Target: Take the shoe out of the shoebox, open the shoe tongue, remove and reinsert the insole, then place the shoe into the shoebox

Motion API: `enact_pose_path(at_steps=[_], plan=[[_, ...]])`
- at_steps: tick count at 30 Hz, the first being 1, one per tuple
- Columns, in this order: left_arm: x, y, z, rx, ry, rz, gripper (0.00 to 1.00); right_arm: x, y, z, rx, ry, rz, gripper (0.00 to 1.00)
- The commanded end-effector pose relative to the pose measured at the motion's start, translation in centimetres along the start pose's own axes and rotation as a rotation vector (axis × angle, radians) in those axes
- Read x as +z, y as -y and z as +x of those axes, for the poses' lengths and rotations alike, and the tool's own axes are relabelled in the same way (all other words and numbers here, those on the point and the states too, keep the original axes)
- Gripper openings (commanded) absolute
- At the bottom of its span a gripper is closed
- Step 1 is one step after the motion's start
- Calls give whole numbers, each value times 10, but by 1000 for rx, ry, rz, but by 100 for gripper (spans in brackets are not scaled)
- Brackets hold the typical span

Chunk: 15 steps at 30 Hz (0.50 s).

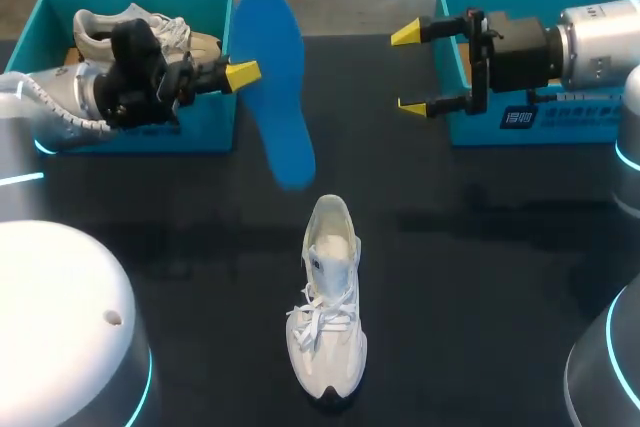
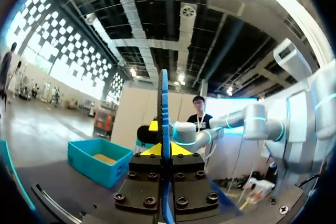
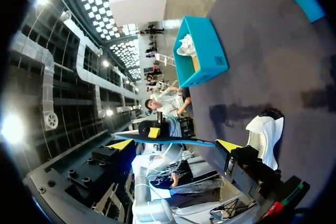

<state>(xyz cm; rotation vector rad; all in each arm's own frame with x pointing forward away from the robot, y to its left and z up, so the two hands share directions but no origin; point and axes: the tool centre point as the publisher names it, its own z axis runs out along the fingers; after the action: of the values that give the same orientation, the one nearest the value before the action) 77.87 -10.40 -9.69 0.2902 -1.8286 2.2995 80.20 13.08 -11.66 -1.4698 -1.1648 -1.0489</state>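
A white laced shoe (image 1: pixel 328 312) stands on the black table, toe toward the near edge, with no insole visible inside. My left gripper (image 1: pixel 243 74) is shut on the edge of a blue insole (image 1: pixel 272 87), holding it up in the air beside the left teal shoebox (image 1: pixel 150 137). In the left wrist view the insole (image 2: pixel 164 124) shows edge-on between the yellow tips (image 2: pixel 163 149). My right gripper (image 1: pixel 410 71) hangs open and empty in front of the right teal shoebox (image 1: pixel 480 132). In the right wrist view the insole (image 3: pixel 173 140) is held up ahead of the right gripper (image 3: pixel 176 148), with the shoe (image 3: pixel 265 132) beside it.
A second pale shoe (image 1: pixel 140 32) lies in the left shoebox (image 3: pixel 202 51). The right shoebox (image 2: pixel 100 161) looks empty apart from its brown floor. Bare table stretches on both sides of the white shoe.
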Motion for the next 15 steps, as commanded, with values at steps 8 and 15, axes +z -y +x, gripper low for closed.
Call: enact_pose_path(at_steps=[8, 15], plan=[[-3, -8, -5, -488, -60, 12, 0, 1, 0, 0, 0, 1, -2, 100], [-1, -9, -8, -556, -26, 34, 0, 1, 0, 0, 0, 1, -2, 100]])
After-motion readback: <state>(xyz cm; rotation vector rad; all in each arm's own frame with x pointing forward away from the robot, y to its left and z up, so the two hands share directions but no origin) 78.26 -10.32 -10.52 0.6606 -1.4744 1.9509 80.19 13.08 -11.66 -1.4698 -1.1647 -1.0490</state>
